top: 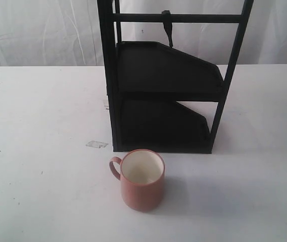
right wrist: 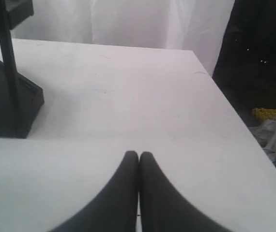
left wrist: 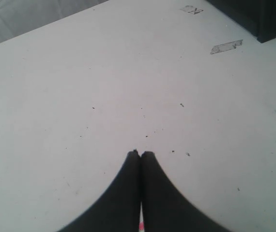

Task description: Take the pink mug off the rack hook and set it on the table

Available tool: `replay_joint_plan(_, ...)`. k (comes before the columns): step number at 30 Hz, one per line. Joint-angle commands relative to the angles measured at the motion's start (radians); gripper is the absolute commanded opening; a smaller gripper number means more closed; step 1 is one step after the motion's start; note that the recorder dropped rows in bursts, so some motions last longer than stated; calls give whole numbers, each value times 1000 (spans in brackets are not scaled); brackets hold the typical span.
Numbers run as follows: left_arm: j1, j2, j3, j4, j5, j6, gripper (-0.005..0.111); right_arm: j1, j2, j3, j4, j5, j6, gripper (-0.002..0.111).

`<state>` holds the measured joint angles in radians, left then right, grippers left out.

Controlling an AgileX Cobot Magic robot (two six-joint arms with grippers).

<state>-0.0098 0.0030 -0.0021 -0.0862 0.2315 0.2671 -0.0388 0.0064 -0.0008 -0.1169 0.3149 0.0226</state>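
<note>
The pink mug (top: 142, 180) stands upright on the white table (top: 43, 126), just in front of the black rack (top: 163, 91), handle pointing left and cream inside showing. The rack hook (top: 167, 26) hangs bare from the top crossbar. Neither arm appears in the exterior view. My left gripper (left wrist: 140, 153) is shut with nothing in it, over bare speckled tabletop (left wrist: 80, 96). My right gripper (right wrist: 138, 154) is also shut and empty, above the table (right wrist: 143, 106) to the side of the rack's base (right wrist: 12, 96). Neither wrist view shows the mug.
A clear tape scrap (top: 96, 144) lies on the table left of the rack's foot, also seen as a tape scrap (left wrist: 226, 46) from the left wrist. The table's edge (right wrist: 230, 104) drops off beside the right gripper, with clutter on the floor beyond. A white curtain hangs behind.
</note>
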Motion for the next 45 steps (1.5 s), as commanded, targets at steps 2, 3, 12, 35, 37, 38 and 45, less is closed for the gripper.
replay_joint_plan(2, -1, -3, 2, -3, 0, -1, 0, -5, -6, 1, -48, 6, 35, 0)
replay_joint_plan(3, -1, -3, 2, -3, 0, -1, 0, -5, -6, 1, -37, 6, 35, 0)
replay_joint_plan(12, -1, -3, 2, -3, 0, -1, 0, -5, -6, 1, -36, 4, 35, 0)
replay_joint_plan(35, 68, -3, 2, -3, 0, -1, 0, -5, -6, 1, -34, 4, 35, 0)
replay_joint_plan(37, 112, -3, 2, -3, 0, -1, 0, -5, -6, 1, -34, 4, 35, 0)
replay_joint_plan(38, 130, -3, 2, -3, 0, -1, 0, -5, -6, 1, -34, 4, 35, 0)
replay_joint_plan(45, 155, -3, 2, -3, 0, -1, 0, -5, -6, 1, -34, 4, 35, 0)
